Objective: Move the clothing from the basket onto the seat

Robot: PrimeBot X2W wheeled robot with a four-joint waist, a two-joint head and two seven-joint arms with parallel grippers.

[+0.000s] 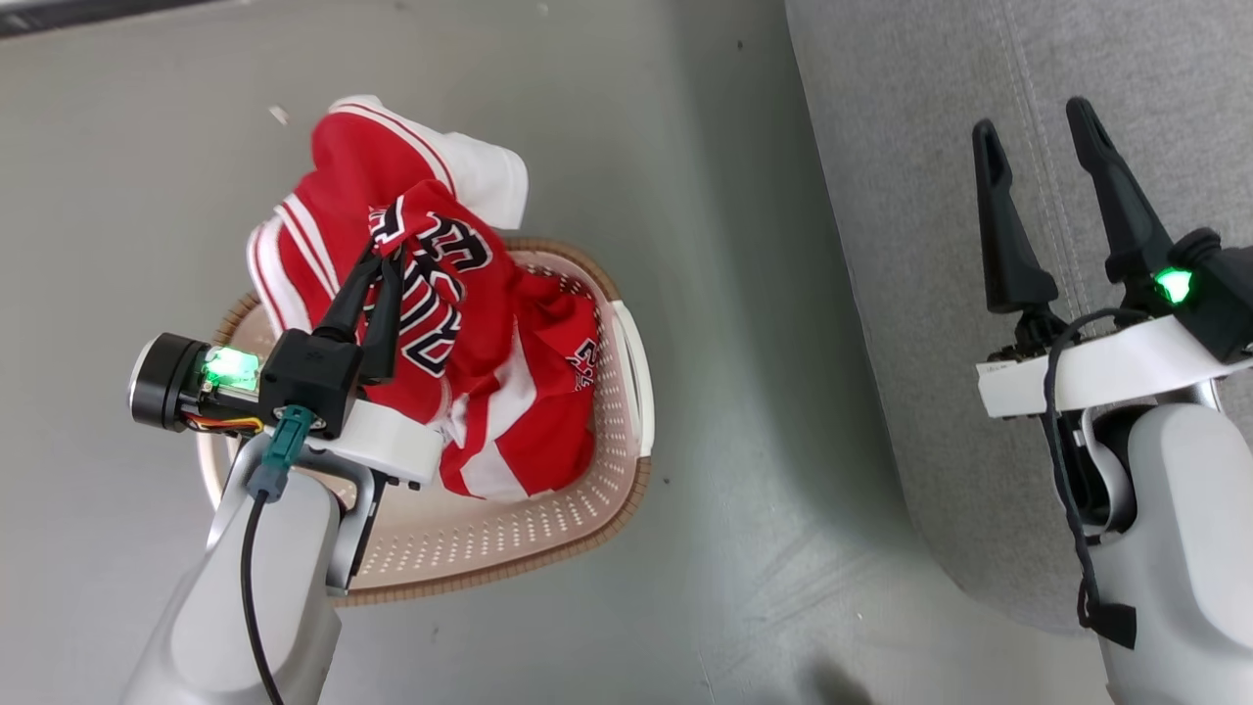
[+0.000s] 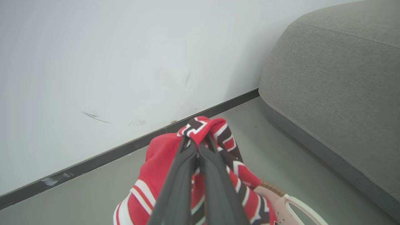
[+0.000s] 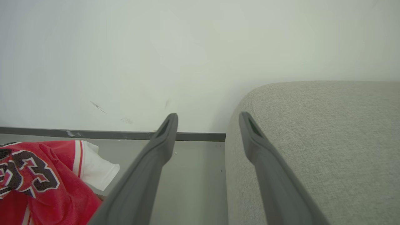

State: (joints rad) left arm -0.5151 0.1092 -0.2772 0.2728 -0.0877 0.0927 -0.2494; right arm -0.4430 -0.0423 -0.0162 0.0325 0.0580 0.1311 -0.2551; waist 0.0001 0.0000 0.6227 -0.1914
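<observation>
The red clothing [image 1: 489, 372] with white stripes and dark letters is bunched up over the cream basket [image 1: 597, 470], part of it lifted above the rim. My left gripper [image 1: 387, 240] is shut on a fold of this clothing [image 2: 203, 125], fingers pressed together through the cloth. Over the light grey seat [image 1: 979, 294] at the right hangs my right gripper [image 1: 1033, 122], open with nothing between its fingers. The right wrist view has the clothing [image 3: 40, 178] at its lower left and the seat [image 3: 328, 140] on its right, with the right gripper [image 3: 207, 118] between them.
Grey floor [image 1: 744, 392] separates the basket from the seat. A white wall [image 2: 125, 62] with a dark baseboard [image 2: 125, 148] runs behind the basket and the seat's end. The basket's handle [image 2: 297, 203] shows beside the lifted cloth.
</observation>
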